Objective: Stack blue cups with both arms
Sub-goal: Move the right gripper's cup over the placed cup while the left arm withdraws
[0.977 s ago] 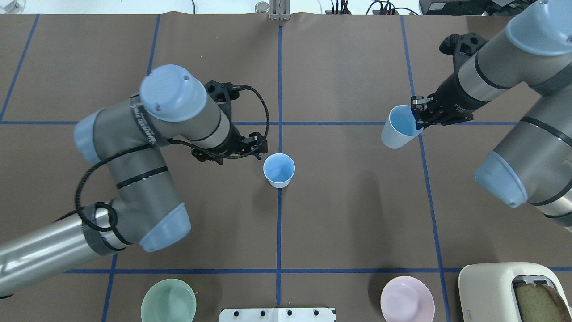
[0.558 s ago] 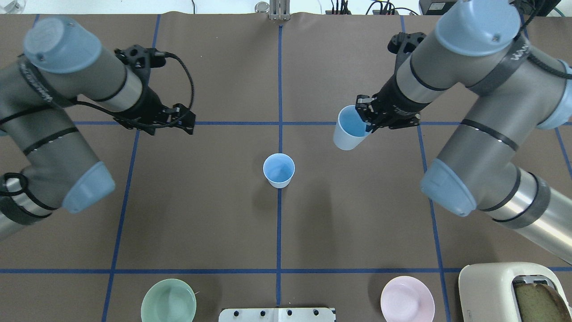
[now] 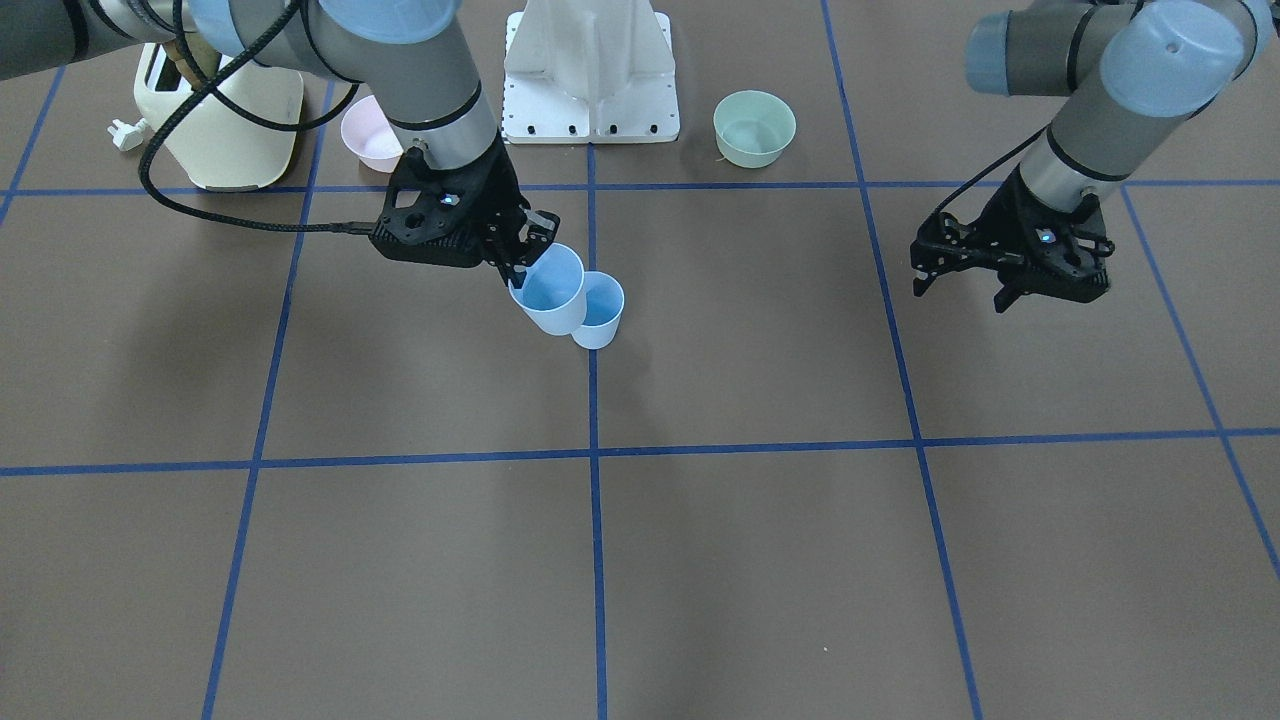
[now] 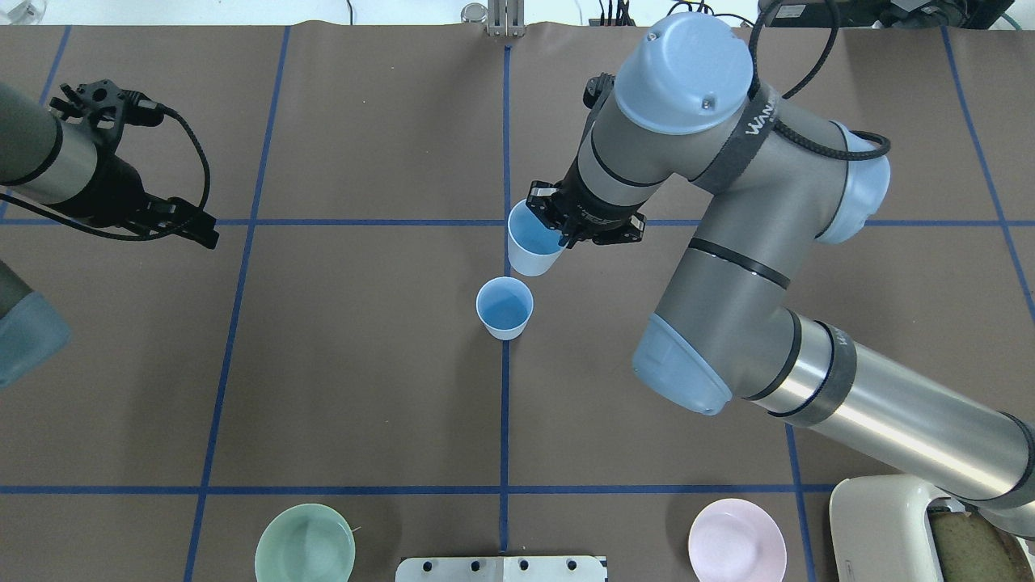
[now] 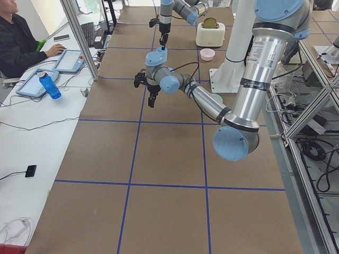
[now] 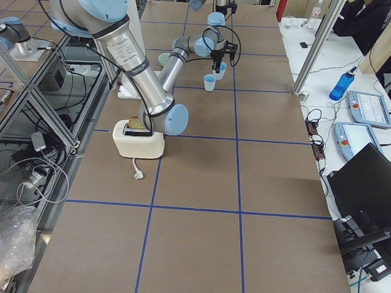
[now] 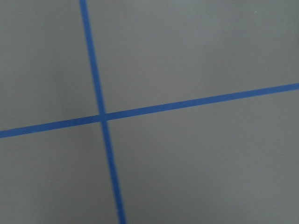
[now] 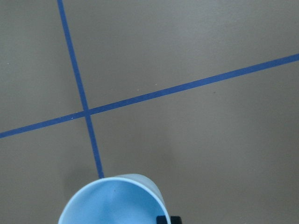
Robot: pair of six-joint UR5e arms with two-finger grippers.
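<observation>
**Not yet stacked**

Your black two-finger left gripper (image 4: 198, 229) hangs empty, jaws apart, well aside, probably leaving room. One pale-blue tapered plastic cup (image 4: 504, 309) stands upright at centre as base. The right gripper (image 4: 558, 230) clamps the second pale-blue cup (image 4: 530, 255) by its rim, raised, just beyond the base.

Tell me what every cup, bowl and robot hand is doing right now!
held blue cup: pinched at its rim, lifted, not stacked yet.
standing blue cup: upright, empty, untouched.
right gripper: shut on the held blue cup.
left gripper: open, holding nothing.
green bowl: upright, empty.
pink bowl: upright, empty.
toaster: bread sits in its slot.
</observation>
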